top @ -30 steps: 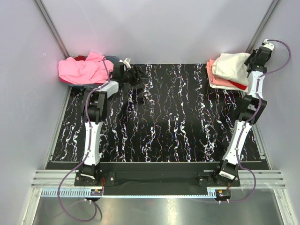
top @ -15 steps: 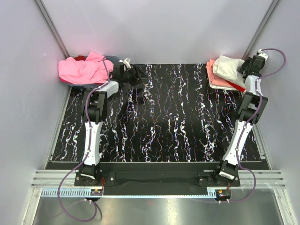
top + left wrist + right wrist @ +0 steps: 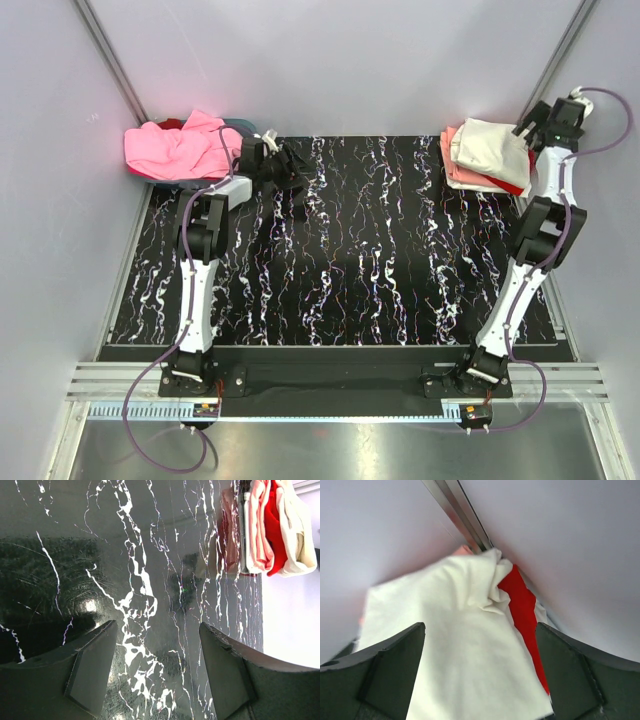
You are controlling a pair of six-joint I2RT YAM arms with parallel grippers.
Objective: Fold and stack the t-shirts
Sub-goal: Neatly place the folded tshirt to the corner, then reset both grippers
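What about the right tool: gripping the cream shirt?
No, the right tool is open, fingers spread wide apart over the cream shirt.

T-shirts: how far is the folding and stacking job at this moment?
Done: a folded cream-white t-shirt lies on top of the stack in the far right corner, over the red t-shirt and the pale peach t-shirt. In hand: nothing. The right end effector is open over the stack, and the left end effector is open and empty. Left: the pink t-shirt, crumpled at the far left.
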